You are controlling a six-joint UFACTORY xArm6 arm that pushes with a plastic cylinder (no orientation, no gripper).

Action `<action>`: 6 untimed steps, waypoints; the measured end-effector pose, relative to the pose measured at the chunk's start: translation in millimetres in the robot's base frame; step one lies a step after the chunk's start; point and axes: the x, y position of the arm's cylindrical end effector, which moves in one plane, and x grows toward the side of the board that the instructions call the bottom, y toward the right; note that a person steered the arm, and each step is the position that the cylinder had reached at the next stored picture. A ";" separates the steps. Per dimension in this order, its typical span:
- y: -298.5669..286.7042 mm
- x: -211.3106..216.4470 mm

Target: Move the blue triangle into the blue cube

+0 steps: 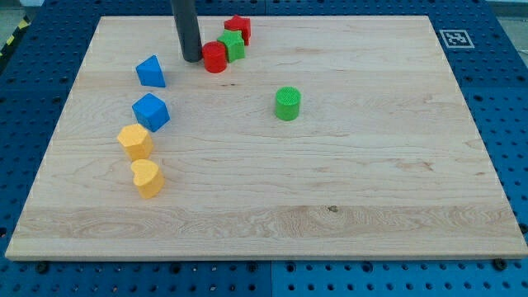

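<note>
The blue triangle (150, 71) lies at the board's upper left. The blue cube (150, 111) sits just below it, with a small gap between them. My tip (191, 58) rests on the board to the right of and slightly above the blue triangle, a short way off it. The tip stands just left of the red cylinder (214, 57), close to touching it.
A green block (233, 45) and a red star-like block (238, 29) cluster by the red cylinder at the top. A green cylinder (287, 103) stands near the middle. A yellow hexagon-like block (134, 141) and a yellow heart-like block (147, 177) sit below the blue cube.
</note>
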 end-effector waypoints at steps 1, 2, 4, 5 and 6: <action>-21.0 0.0; -47.1 3.4; -41.9 34.3; -41.4 49.0; -35.7 49.0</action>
